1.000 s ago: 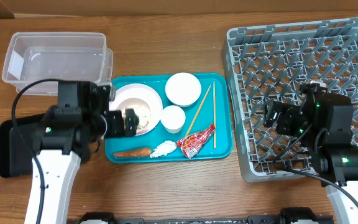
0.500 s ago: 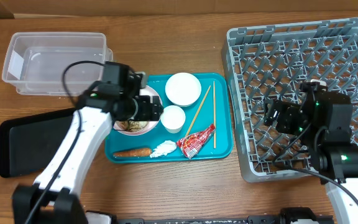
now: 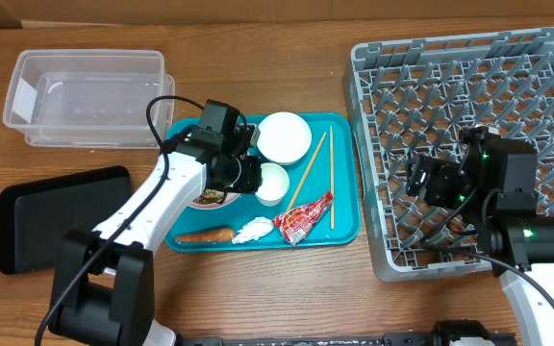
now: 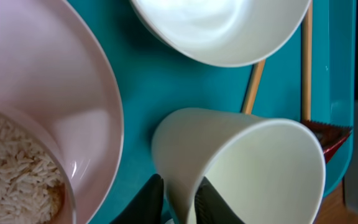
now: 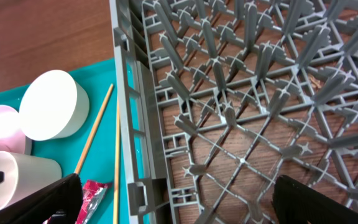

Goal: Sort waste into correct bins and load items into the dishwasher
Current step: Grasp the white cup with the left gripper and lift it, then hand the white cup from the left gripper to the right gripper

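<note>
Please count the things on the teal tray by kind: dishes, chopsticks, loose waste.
Dishes: 3 (plate, bowl, cup)
Chopsticks: 2
Loose waste: 3 (carrot, napkin, red wrapper)
Total: 8, rice on the plate not counted.

The grey dish rack [image 5: 241,93] fills the right, with the wooden worktop [image 5: 42,31] beyond. On the teal tray [image 5: 101,155] at left lie a white bowl [image 5: 50,106], chopsticks [image 5: 117,155], a small cup [image 5: 17,180] and a red wrapper [image 5: 93,193]. The black fingers [image 5: 55,199] stand wide apart.
</note>
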`<state>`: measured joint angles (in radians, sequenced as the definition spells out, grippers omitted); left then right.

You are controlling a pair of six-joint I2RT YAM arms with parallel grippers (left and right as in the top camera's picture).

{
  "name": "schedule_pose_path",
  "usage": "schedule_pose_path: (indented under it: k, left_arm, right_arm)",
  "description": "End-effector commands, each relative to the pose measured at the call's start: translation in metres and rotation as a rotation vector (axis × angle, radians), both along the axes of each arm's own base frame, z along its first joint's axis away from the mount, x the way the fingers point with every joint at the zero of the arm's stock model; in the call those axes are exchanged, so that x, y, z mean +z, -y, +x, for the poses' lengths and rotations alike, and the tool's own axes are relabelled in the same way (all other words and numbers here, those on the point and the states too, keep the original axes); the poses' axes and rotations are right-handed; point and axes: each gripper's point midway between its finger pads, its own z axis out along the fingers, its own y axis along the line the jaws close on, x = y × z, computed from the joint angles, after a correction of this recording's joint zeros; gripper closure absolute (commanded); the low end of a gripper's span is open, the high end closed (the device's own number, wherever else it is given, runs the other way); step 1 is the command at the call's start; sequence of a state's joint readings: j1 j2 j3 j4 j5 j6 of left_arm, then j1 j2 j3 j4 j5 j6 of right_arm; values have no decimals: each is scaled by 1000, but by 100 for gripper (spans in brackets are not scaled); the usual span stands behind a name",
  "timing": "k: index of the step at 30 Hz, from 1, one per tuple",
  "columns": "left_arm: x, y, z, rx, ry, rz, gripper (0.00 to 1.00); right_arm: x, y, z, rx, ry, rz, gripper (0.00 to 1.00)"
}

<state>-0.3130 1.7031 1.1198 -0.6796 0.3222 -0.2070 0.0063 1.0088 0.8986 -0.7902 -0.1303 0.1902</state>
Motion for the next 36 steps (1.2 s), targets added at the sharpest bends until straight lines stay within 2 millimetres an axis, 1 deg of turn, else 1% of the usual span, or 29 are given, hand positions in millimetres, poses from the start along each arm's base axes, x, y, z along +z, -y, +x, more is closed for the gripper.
schedule_pose_path:
  k: [1, 4, 5, 6, 7, 8, 9, 10, 11, 12, 13, 14, 15, 16, 17, 18, 20, 22, 26, 28, 36]
  left_arm:
    - [4, 3, 6, 4, 12, -13, 96]
    - [7, 1, 7, 11, 14, -15, 96]
    - [12, -3, 10, 25, 14, -18, 96]
    - [19, -6, 14, 46, 13, -30, 96]
    - [26, -8, 17, 64, 15, -47, 96]
    - [47, -3, 27, 79, 22, -149, 96]
    - [61, 5, 31, 69, 26, -241, 96]
    - [77, 16, 34, 44, 31, -347, 96]
    - [94, 27, 36, 6, 41, -457, 96]
    - [111, 36, 36, -34, 48, -569, 96]
    - [130, 45, 35, -75, 50, -681, 96]
    - [148, 51, 33, -112, 43, -784, 96]
    - [159, 56, 31, -139, 39, -842, 96]
    - [176, 61, 28, -184, 37, -918, 96]
    - [185, 64, 25, -220, 37, -960, 96]
    - [193, 67, 22, -256, 41, -992, 96]
    - [205, 73, 16, -320, 42, -1038, 96]
    - [210, 79, 11, -346, 30, -1057, 96]
    - [211, 88, 5, -370, 13, -1061, 96]
    - [212, 91, 1, -383, 6, -1064, 96]
    - [210, 107, -9, -413, -15, -1056, 96]
  right_arm:
    - [6, 2, 2, -10, 9, -2, 0]
    - [6, 11, 3, -45, 9, -41, 0]
    - [5, 22, 3, -90, 11, -90, 0]
    - [6, 39, 4, -180, 15, -144, 0]
    - [8, 51, 4, -249, 21, -173, 0]
    - [14, 65, 7, -332, 49, -192, 4]
    - [17, 65, 12, -330, 71, -168, 8]
    - [20, 59, 18, -302, 92, -121, 9]
    - [24, 45, 26, -232, 118, -46, 9]
    - [30, 26, 33, -131, 147, 29, 9]
    - [38, 1, 37, 14, 185, 109, 9]
    - [54, -38, 36, 246, 247, 222, 9]
    - [63, -56, 33, 367, 282, 282, 8]
    - [82, -88, 20, 587, 347, 403, 6]
    - [95, -104, 10, 722, 384, 488, 5]
    - [103, -113, 3, 810, 409, 543, 3]
    - [114, -126, -7, 960, 451, 624, 0]
    - [114, -132, -8, 1024, 462, 654, 0]
    - [103, -138, -1, 1030, 430, 673, 0]
    - [100, -140, 0, 1034, 424, 677, 0]
    - [105, -150, -5, 1090, 447, 675, 0]
